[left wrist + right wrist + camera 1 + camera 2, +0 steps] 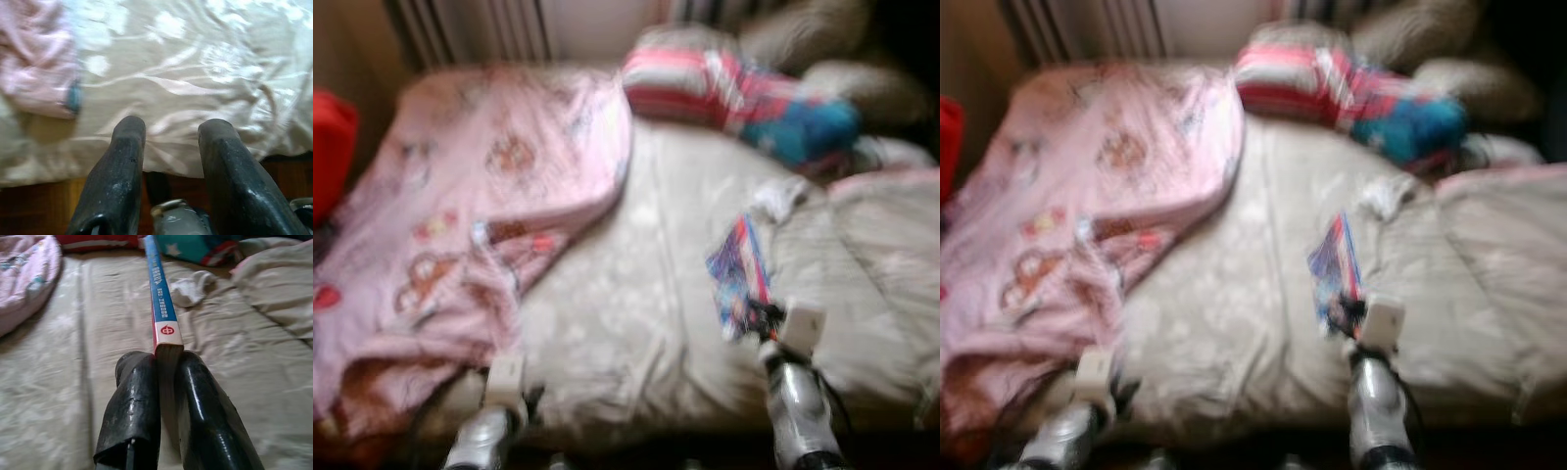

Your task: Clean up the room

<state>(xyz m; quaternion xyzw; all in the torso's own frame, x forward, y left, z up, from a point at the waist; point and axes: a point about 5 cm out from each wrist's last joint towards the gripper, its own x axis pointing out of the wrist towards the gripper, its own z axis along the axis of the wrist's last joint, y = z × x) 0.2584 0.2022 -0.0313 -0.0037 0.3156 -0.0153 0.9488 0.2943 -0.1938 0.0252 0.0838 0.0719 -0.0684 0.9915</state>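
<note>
We saw a bed (pixel 607 323) with a pink blanket (pixel 480 196) on its left side, our right tool (pixel 166 363) clamped on a thin book (pixel 161 298) above the sheet, and our left tool (pixel 171 134) open at the bed's edge.

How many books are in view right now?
1. The book is clamped spine-up in the right gripper over the beige bedsheet. Others may be hidden under the pink blanket; the head views are blurred.
</note>
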